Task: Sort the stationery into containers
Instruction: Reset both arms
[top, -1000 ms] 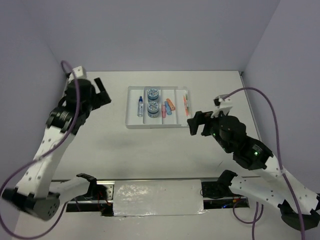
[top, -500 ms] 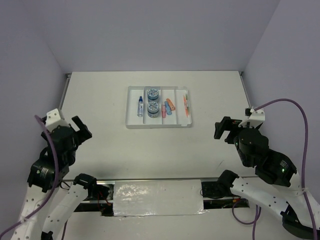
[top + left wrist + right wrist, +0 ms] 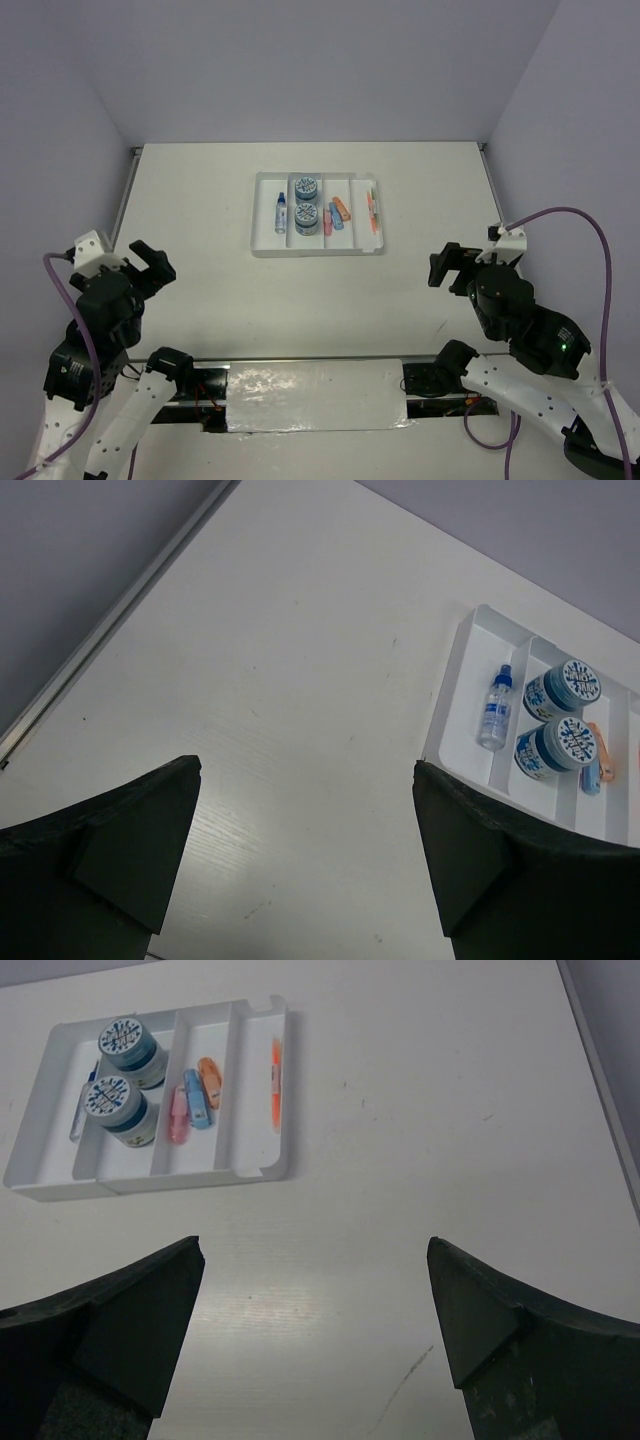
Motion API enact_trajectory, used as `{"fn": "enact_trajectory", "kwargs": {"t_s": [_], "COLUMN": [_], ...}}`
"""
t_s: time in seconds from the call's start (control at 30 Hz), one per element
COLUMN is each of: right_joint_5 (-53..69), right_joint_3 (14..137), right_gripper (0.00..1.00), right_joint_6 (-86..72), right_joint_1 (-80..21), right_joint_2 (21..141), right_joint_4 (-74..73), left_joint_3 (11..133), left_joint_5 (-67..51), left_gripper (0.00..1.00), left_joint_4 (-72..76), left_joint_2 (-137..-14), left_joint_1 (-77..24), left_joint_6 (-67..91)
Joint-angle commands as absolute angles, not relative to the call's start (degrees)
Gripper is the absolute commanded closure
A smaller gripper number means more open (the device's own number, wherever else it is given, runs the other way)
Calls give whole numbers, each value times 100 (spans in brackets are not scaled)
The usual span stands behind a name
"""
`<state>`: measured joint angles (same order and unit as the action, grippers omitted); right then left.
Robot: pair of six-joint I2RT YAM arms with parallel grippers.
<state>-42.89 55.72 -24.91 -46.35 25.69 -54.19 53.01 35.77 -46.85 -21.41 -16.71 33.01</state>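
Both tools stand with their fingers apart and hold nothing. From above, the left tool (image 3: 152, 260) hangs over bare white table (image 3: 200, 180) at the lower left of the frame. The right tool (image 3: 452, 265) hangs over the table at the lower right. Each is well apart from the white tray (image 3: 320, 252), which lies flat in the upper middle of the frame, with its four narrow compartments running away from the arms.

All the stationery in view lies inside the tray. The compartment at the left of the frame holds a tiny blue-capped bottle (image 3: 281, 213) lying on its side. The next one holds two round jars with blue patterned lids, one (image 3: 305, 186) behind the other (image 3: 306, 216). The third holds three short sticks side by side: pink (image 3: 326, 222), blue (image 3: 335, 217) and orange (image 3: 342, 208). The compartment at the right of the frame holds a thin orange pen (image 3: 371, 208); a second pen beside it is too thin to make out.

In the left wrist view, the left tool (image 3: 305, 770) shows as two dark fingers at the bottom corners. The tray (image 3: 450, 690) sits at the right edge, with the bottle (image 3: 495, 708) and both jars (image 3: 572, 683) visible.

In the right wrist view, the right tool (image 3: 313, 1250) frames bare table. The tray (image 3: 150, 1182) sits in the upper left, with the jars (image 3: 128, 1040), the sticks (image 3: 196, 1100) and the orange pen (image 3: 275, 1070) inside.
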Motion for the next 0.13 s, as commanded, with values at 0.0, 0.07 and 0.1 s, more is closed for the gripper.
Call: {"fn": "enact_trajectory", "kwargs": {"t_s": [0.0,0.07,0.1], "right_joint_5": [-4342,-4316,-4307], "right_joint_3": [5581,5555,5546], "right_gripper": [0,0,0], "right_joint_6": [-2628,-2541,-2523], "right_joint_1": [-4623,-4623,-4614], "right_joint_2": [2558,2523,2505], "right_joint_4": [-5353,-5239,-5203], "left_joint_3": [5300,5291,5291], "left_joint_5": [3647,3621,3604], "left_gripper": [1,1,1], "left_joint_4": [-4456,-4447,-4439], "left_joint_2": [-2232,-2294,-2303], "left_joint_1": [-1652,-1652,-1652], "left_joint_6": [3261,3243,3234]}}
